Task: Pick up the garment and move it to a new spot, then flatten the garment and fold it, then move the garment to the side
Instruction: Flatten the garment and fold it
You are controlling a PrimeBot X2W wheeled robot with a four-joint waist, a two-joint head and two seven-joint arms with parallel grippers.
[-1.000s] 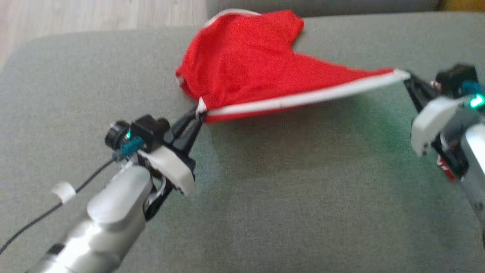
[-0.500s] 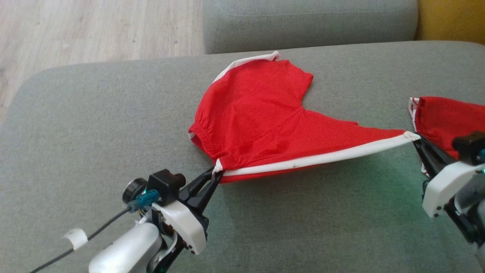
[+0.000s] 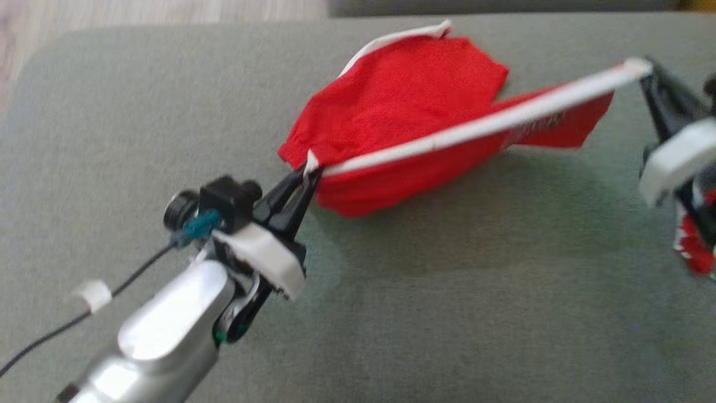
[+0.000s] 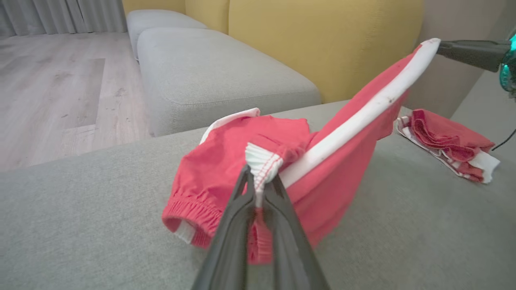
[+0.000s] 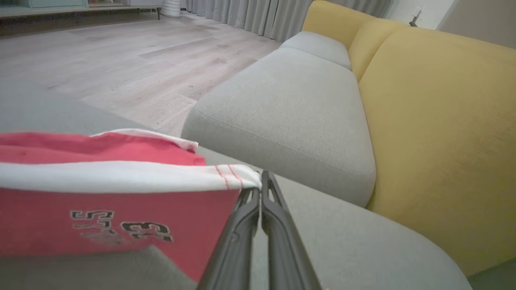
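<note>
Hem taut between left pincer, right pincer | garment sagging onto cushion

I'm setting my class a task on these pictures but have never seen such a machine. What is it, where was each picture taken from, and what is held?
It is a two-armed robot, each arm ending in a hand with two long dark fingers. One picture comes from a camera on its head, looking down at a grey sofa cushion. The other two come from wrist cameras, looking along each hand's fingers. The left hand and the right hand are each shut on one end of the white stripe of a red garment, stretching that edge above the cushion. A second garment, also red, lies farther along it.
</note>
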